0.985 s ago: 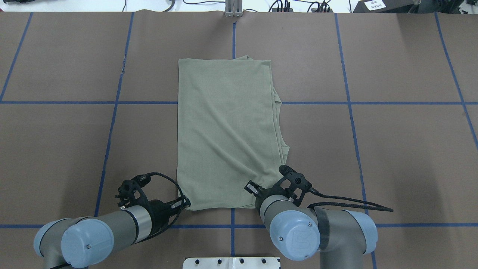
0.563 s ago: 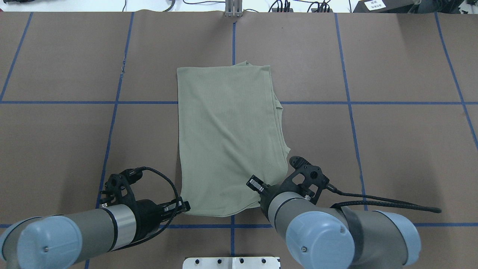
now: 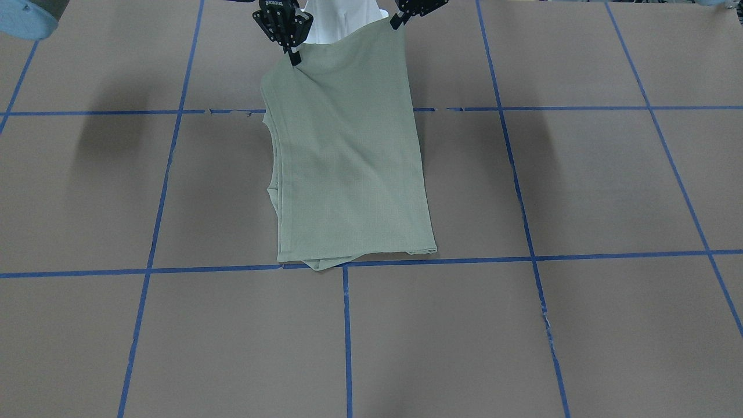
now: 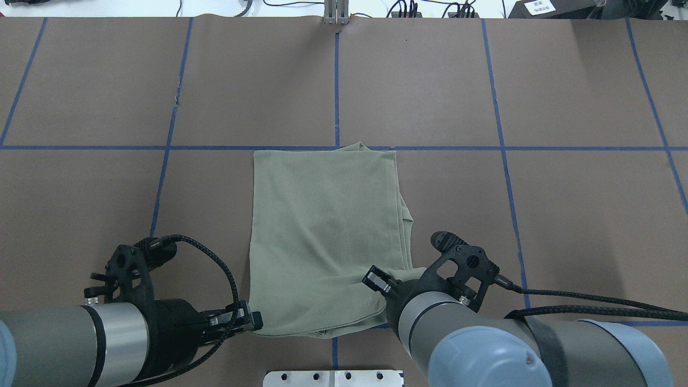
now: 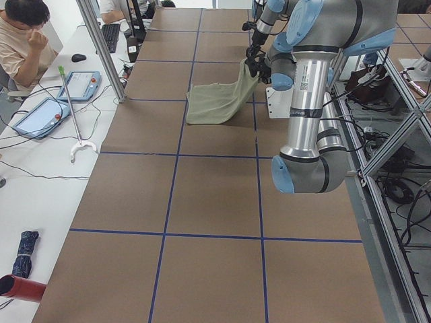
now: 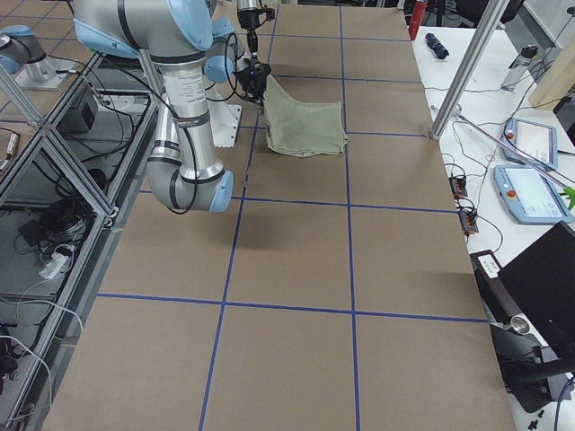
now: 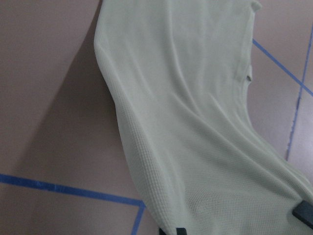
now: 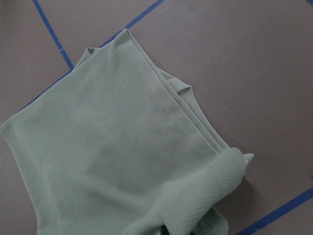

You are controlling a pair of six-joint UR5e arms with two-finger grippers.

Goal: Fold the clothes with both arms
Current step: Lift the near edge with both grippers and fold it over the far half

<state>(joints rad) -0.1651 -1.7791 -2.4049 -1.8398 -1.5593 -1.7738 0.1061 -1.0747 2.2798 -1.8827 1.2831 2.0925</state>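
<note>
While the left claw and right claw clamped lifted corners of the shirt, the fold likely needed forward carry.

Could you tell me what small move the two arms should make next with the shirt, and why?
Probably carry both corners forward over the shirt, toward its far edge. The left claw and right claw each pinch a near corner, lifted, while the far part lies flat.
</note>
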